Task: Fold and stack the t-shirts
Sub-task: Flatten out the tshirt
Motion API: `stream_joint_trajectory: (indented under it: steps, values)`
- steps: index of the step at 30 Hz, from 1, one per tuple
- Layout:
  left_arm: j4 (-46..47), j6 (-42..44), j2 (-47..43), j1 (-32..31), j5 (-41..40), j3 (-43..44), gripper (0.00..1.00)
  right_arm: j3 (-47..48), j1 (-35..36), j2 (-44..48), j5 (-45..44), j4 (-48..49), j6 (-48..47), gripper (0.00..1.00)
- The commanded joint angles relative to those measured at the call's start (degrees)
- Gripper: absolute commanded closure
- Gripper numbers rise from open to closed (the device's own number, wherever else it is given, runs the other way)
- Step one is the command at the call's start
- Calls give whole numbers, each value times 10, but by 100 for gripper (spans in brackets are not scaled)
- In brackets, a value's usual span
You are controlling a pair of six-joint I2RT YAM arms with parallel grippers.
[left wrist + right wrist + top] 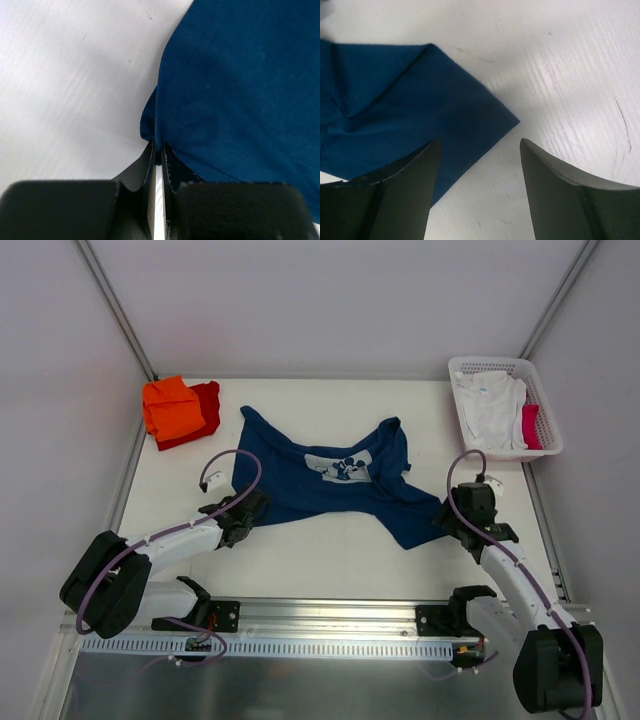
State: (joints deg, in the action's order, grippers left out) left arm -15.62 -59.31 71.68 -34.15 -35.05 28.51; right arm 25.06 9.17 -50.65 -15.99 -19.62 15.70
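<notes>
Low in the frame, your left jaws pinch the navy t-shirt (330,495) at its left edge. Your right jaws stand wide around its lower right corner. It lies spread mid-frame on the surface (330,560), not yet folded. Upper left, the orange tee (172,405) sits folded on the red tee (208,398). Upper right, the basket (505,365) holds a white tee (490,405), probably still to do.

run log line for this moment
left gripper: shut on navy t-shirt edge | right gripper: open at its corner | orange t-shirt on red t-shirt
</notes>
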Motion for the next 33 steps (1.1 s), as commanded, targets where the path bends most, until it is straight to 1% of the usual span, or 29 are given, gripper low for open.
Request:
stream_joint_trajectory:
  steps: [1, 8, 9, 13, 15, 23, 28, 30, 31, 32, 33]
  values:
    - [-21, 4, 0, -3, 2, -12, 100, 8, -41, 6, 57, 22, -5, 32]
    - [-20, 6, 0, -2, 4, -13, 100, -3, -99, 3, 125, 32, -12, 33]
    - [-20, 6, -3, -2, 4, -14, 100, -6, -121, 2, 155, 36, -8, 33]
    - [-20, 6, -3, 0, 5, -15, 100, -28, -171, -16, 252, 77, 15, 34]
    - [-20, 7, -5, 0, 5, -15, 100, -35, -183, -25, 273, 88, 21, 35]
    - [-20, 8, -8, 0, 5, -15, 100, -37, -230, -55, 319, 106, 13, 35]
    - [-20, 9, -8, 0, 5, -15, 100, -39, -240, -69, 334, 116, 11, 37]
    - [-20, 9, -8, 0, 6, -16, 100, -39, -243, -69, 337, 119, 11, 39]
    - [-20, 9, -8, 1, 6, -16, 100, -40, -244, -67, 338, 119, 11, 42]
    - [-20, 9, -8, 1, 6, -16, 100, -40, -244, -67, 340, 120, 9, 48]
    - [-20, 10, -8, 1, 6, -16, 100, -39, -245, -65, 343, 120, 9, 50]
